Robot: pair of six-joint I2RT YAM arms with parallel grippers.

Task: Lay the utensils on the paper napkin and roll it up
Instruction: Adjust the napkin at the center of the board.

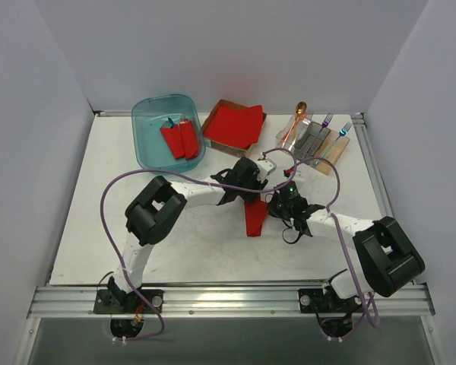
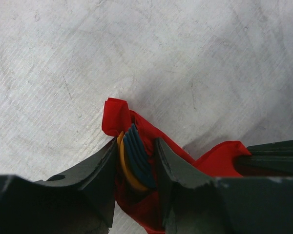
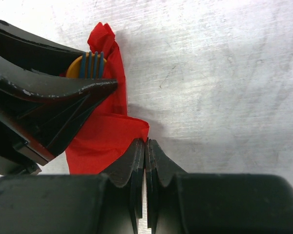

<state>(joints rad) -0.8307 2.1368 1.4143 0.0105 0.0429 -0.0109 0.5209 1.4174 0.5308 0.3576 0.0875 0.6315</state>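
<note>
1. The rolling step looks to be in hand. The left gripper (image 2: 136,163) is clamped on the paper napkin (image 2: 116,116), which is wrapped round a blue fork (image 2: 136,148) and an orange-yellow spoon (image 2: 123,163). The heads of both peek out of the bundle's end.
2. The bundle sits mid-desk (image 2: 63,58), between the two arms.
3. The right gripper (image 3: 145,146) has its jaws together, with its tips touching the napkin's loose corner. Whether any paper is caught between them cannot be told.
4. The loose flap probably has to be wound round the bundle next. That calls for a firm hold on the cutlery and a gentle pull, since thin paper may tear or spring open.
5. The handles are hidden under the paper, and a purple fork inside cannot be made out. In the top view the left gripper covers only the upper end of the bundle.
</note>
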